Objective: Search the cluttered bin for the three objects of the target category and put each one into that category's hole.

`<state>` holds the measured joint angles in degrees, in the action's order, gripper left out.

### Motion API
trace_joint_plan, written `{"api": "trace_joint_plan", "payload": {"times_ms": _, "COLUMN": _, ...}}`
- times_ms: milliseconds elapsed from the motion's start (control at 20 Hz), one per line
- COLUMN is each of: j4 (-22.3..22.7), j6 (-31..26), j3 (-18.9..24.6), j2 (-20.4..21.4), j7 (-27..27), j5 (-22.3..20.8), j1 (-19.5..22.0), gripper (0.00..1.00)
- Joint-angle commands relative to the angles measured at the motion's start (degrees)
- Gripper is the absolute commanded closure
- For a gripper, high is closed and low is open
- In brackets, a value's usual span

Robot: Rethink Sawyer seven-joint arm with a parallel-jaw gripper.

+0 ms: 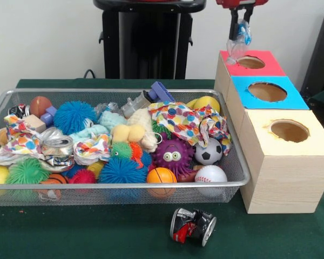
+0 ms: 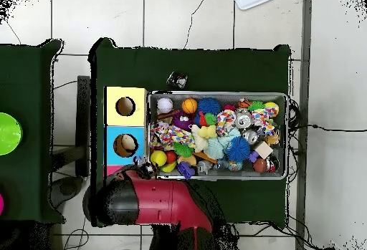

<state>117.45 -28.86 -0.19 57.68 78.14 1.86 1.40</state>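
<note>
The cluttered bin (image 1: 243, 174) of silver wire mesh takes up the left and middle of the green table (image 1: 97, 232), heaped with toys. At its left end lie a polka-dot paper wad (image 1: 16, 144) and a crushed silver can (image 1: 58, 145), with a green spiky ball (image 1: 26, 171) near the front rim. Further along sit a blue spiky ball (image 1: 74, 116), then a purple googly-eyed creature (image 1: 173, 155), an orange basketball (image 1: 162, 176), a small soccer ball (image 1: 209, 151) and a baseball (image 1: 210, 174). A second, larger polka-dot wad (image 1: 186, 120) drapes over the far right of the heap. On the table in front of the bin, apart from it, lies a squashed red-and-black can (image 1: 193, 225).

Right of the bin stands a row of pale wooden boxes, touching one another: yellow-topped hole (image 1: 289, 130) nearest, blue-topped hole (image 1: 267, 91) in the middle, and the red-topped hole (image 1: 251, 62) farthest. Above the red top's far left corner hangs the gripper (image 1: 241, 24), its jaws clenched on a wrinkly clear bottle (image 1: 238, 42) with a bluish label, which dangles just beside that hole. From overhead the red arm (image 2: 154, 198) covers most of the red box.
</note>
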Motion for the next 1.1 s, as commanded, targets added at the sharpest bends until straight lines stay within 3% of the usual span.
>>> {"api": "trace_joint_plan", "payload": {"times_ms": 50, "j4": 4.01, "j6": 2.95, "j3": -1.99, "j2": -2.72, "j7": 18.41, "j5": 2.90, "j1": -2.04, "gripper": 1.00}}
{"api": "trace_joint_plan", "payload": {"times_ms": 1100, "j4": 1.64, "j6": 9.14, "j3": -3.14, "j2": -8.18, "j7": 20.65, "j5": 9.96, "j1": -10.56, "gripper": 1.00}}
